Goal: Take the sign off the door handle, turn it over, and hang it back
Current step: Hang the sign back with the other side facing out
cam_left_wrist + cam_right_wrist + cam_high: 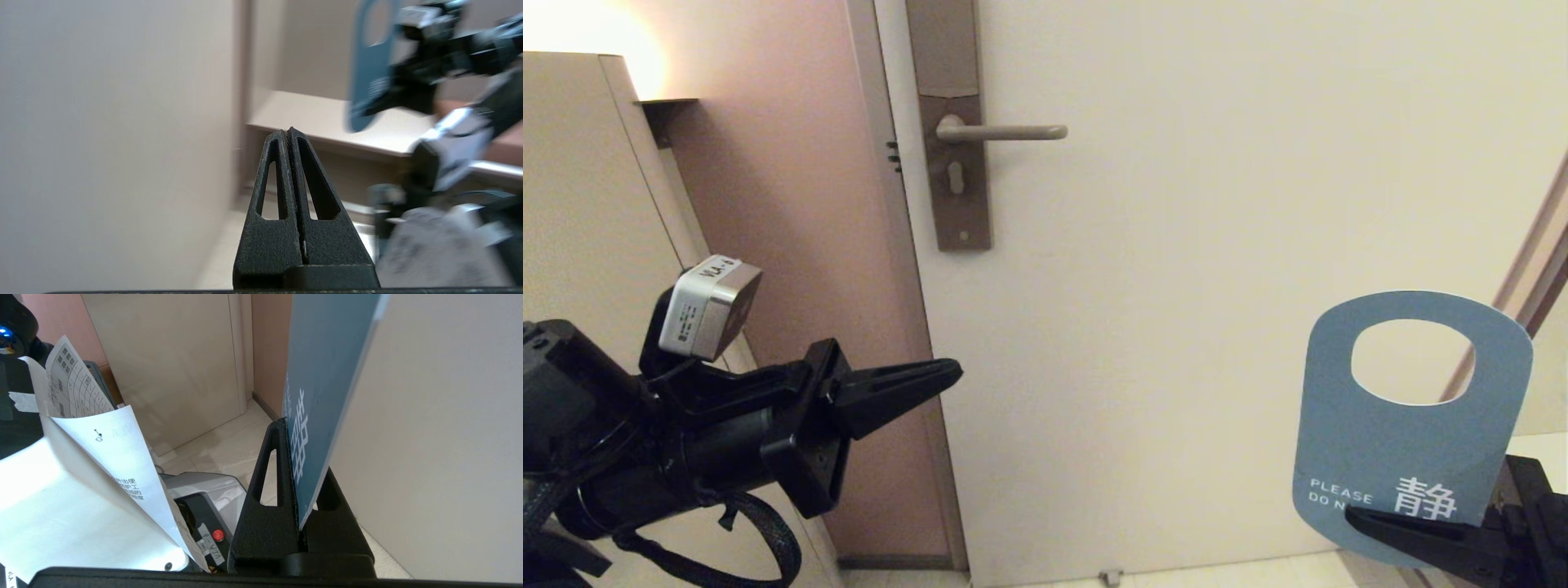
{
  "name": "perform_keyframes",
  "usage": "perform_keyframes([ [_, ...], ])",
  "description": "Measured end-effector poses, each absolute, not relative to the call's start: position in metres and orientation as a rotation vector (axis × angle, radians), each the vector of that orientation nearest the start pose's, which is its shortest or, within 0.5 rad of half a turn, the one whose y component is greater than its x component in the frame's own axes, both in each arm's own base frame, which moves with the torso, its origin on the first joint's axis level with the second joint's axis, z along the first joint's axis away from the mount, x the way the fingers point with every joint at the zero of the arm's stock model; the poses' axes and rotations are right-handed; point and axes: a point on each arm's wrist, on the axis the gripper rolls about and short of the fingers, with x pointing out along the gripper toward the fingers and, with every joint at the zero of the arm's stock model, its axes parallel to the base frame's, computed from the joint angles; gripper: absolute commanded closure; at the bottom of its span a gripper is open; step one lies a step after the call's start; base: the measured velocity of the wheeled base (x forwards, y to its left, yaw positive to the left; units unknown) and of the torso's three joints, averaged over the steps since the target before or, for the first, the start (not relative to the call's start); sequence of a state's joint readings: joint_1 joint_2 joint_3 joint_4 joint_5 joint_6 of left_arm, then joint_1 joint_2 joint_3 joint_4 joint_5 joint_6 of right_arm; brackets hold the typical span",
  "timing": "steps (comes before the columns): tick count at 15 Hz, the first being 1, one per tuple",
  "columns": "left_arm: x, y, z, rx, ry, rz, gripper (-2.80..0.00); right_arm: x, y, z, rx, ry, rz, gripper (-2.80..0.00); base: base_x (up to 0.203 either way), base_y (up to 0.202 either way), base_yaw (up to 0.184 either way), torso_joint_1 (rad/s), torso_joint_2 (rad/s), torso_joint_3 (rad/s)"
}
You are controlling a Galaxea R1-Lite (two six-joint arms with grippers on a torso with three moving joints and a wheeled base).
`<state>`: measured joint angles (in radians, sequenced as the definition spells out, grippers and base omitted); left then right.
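Black plastic left gripper (947,371) sits low at the left of the head view, in front of the door's latch-side edge, fingers pressed flat together with nothing between them. Tip points toward the door (1217,204); open air between tip and door face.

Door handle (1005,131) is up and centre-left, a straight horizontal lever on a tall brown backplate (954,147), keyhole below. Lever bare along its full length; free end points right, with plain door surface beyond it and beneath it.

Sign (1409,425) is off the handle, well apart from it, low at the right. Blue face toward the head camera, white lettering at its lower end, oval hole uppermost and unobstructed. Card stands roughly upright, tilted slightly.

Right gripper (1364,516) clamps the sign's lower edge; in the right wrist view the card (322,396) is pinched between both fingers, its white back face toward the door.
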<state>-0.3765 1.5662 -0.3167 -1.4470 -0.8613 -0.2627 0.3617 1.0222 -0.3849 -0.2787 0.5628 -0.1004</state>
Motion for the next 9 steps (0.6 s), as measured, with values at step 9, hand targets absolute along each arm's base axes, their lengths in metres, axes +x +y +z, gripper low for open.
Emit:
perform_keyframes([
  [9, 0.199, -0.042, 0.148, 0.093, -0.011, -0.612, 0.00, 0.110, 0.054, 0.177, -0.055, 0.329, 0.922, 0.00, 0.000, 0.000, 0.000, 0.000, 0.00, 0.000],
])
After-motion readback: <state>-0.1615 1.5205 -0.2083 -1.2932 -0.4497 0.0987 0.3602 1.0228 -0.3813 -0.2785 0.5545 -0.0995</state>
